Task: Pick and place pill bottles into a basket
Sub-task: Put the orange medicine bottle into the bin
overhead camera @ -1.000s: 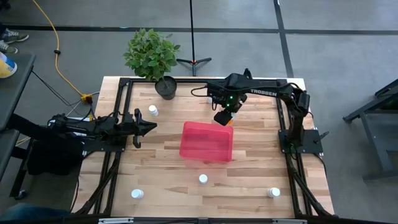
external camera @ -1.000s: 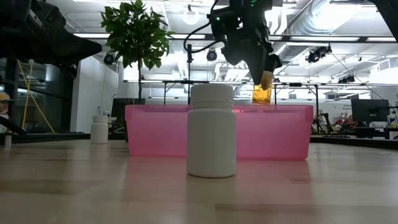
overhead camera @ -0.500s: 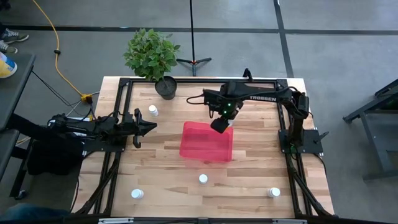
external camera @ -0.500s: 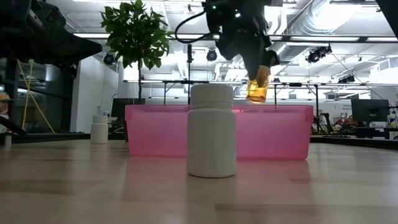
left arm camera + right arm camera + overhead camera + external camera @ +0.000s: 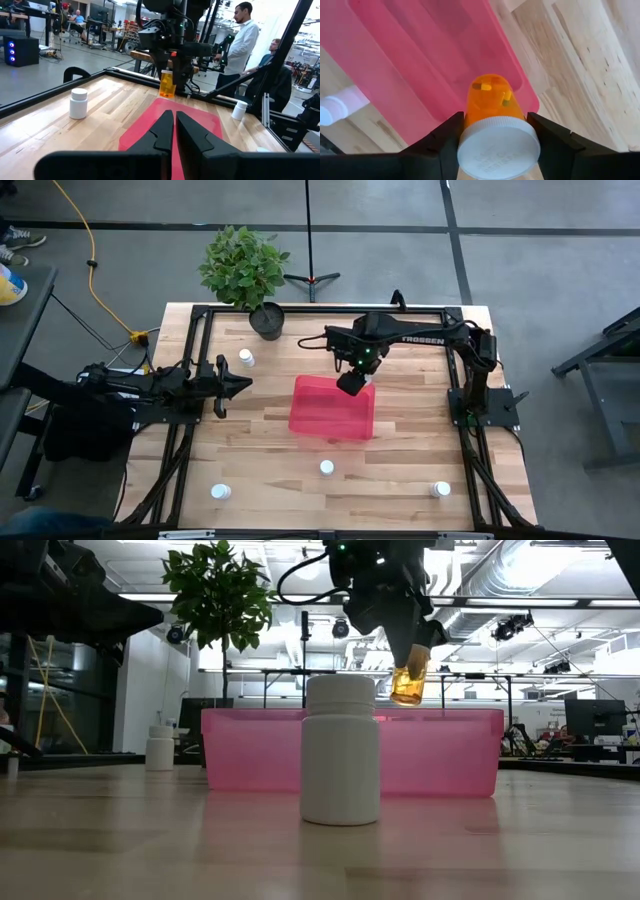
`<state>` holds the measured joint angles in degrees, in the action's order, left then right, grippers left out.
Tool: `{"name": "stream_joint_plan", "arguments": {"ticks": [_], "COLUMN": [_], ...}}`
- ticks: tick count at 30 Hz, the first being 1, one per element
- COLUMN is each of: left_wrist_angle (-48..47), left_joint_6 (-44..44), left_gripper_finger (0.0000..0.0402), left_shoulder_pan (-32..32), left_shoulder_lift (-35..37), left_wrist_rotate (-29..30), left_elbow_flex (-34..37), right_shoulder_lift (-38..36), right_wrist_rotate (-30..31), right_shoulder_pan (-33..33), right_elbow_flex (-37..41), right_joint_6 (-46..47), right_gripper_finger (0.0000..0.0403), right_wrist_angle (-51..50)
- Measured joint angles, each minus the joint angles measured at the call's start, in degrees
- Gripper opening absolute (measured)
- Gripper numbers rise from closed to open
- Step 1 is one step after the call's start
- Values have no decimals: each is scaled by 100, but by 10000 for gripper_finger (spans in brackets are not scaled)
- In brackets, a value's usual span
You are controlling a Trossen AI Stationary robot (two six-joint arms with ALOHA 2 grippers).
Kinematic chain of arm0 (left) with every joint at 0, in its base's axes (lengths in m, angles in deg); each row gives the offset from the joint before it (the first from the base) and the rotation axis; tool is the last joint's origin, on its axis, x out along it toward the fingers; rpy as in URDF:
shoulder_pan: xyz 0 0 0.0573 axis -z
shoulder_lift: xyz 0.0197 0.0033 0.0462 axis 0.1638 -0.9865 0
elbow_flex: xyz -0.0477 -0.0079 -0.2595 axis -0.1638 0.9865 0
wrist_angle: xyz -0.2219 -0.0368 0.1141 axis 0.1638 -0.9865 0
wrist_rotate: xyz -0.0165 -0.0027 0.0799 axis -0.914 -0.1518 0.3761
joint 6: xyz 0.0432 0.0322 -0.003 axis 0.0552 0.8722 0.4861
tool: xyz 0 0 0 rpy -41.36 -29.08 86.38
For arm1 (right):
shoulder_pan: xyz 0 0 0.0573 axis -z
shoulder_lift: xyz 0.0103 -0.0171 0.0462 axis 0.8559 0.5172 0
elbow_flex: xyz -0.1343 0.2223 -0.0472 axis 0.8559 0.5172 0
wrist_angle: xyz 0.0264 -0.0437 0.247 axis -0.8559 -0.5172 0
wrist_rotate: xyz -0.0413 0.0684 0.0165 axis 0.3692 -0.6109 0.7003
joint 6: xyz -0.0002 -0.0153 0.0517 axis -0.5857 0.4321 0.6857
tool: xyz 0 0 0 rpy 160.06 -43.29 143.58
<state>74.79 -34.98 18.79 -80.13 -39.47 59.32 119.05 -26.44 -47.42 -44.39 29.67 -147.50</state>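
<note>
- The right pincer (image 5: 350,383) was closed on the orange pill bottle (image 5: 409,684), gripping it by its white cap (image 5: 498,147).
- The orange pill bottle hung tilted, body below the pincer, above the far edge of the basket (image 5: 332,408); in the low view its base was clear of the basket rim.
- The right wrist view showed the basket interior directly beneath the pincer, with pills visible through the orange body (image 5: 490,97).
- The left pincer (image 5: 245,383) waited over the counter (image 5: 400,460), well apart from the right pincer and to the basket's left, with its fingers (image 5: 162,132) brought close together and nothing between them.
- One white pill bottle (image 5: 246,358) stood near the left pincer, on its far side, close to the potted plant (image 5: 245,275).
- Three white pill bottles stood on the near part of the counter, well apart from both pincers: one (image 5: 326,468) just in front of the basket, one (image 5: 220,492) toward the near left, one (image 5: 440,489) toward the near right.
- In the left wrist view, a person in a white shirt (image 5: 240,42) stood beyond the counter.
</note>
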Motion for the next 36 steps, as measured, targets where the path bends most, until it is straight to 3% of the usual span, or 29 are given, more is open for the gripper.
{"name": "stream_joint_plan", "arguments": {"ticks": [24,30,36], "left_wrist_angle": [0,0,2], "left_joint_6": [20,20,20], "left_gripper_finger": [58,58,58], "left_shoulder_pan": [0,0,0], "left_shoulder_lift": [2,1,0], "left_wrist_rotate": [38,38,36], "left_elbow_flex": [-2,-2,-2], "right_shoulder_lift": [216,221,221], "right_wrist_rotate": [68,143,391], "right_shoulder_pan": [-138,-138,-202], "right_elbow_flex": [22,22,22], "right_joint_6": [-32,-17,14], "right_gripper_finger": [189,210,188], "right_wrist_angle": [294,266,270]}}
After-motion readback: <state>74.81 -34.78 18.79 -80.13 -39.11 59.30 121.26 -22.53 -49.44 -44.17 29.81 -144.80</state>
